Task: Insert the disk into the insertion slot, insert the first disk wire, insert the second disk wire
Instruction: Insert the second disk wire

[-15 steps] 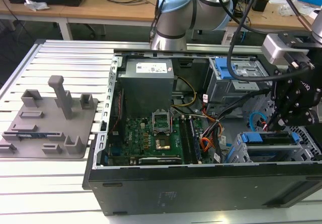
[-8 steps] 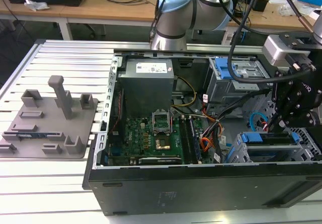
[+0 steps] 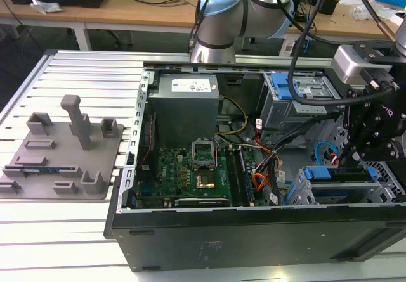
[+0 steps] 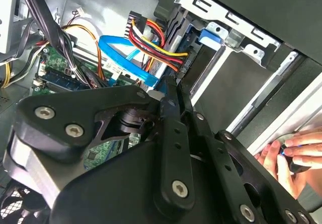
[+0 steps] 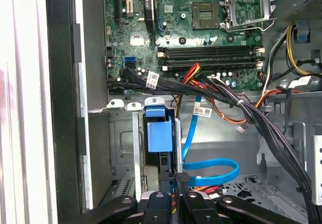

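exterior view: gripper (image 3: 356, 157) low over the insertion slot (image 3: 298, 192), the disk (image 3: 336, 174) seated inside. first wrist view: fingers pinched shut on a black plug of the blue cable (image 5: 209, 171), beside the disk (image 5: 160, 136). second wrist view: coloured wire bundle (image 4: 153, 45) at the cage; a hand (image 4: 292, 158) nearby.

The arm (image 3: 244, 9) has silver tubes, pale blue joint caps and black cables looped beside it. Its pincer (image 4: 173, 100) is matte black, built from flat links fastened with round silver screws (image 4: 74, 130), under a grey wrist block (image 3: 355, 60).
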Controlling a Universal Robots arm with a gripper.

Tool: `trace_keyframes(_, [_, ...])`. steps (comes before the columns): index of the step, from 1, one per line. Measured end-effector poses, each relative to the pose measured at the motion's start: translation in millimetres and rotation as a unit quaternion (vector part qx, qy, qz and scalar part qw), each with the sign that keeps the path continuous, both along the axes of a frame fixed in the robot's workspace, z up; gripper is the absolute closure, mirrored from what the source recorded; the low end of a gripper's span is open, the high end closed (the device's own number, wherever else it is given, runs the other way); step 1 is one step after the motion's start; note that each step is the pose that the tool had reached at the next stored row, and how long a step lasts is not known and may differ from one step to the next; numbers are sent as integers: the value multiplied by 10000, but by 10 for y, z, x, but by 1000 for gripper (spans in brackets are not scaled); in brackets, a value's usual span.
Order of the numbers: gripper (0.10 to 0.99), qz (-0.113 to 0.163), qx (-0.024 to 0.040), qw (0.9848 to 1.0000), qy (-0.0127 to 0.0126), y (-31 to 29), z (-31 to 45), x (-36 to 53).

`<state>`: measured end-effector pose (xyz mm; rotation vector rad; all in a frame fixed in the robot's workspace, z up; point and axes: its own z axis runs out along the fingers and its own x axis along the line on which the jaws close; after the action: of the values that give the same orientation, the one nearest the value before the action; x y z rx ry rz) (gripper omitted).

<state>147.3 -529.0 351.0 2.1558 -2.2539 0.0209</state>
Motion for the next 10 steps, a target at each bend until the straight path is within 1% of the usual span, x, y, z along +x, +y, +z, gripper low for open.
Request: trace_keyframes(10, [925,0,-1,10000,4,-7,-10,24])
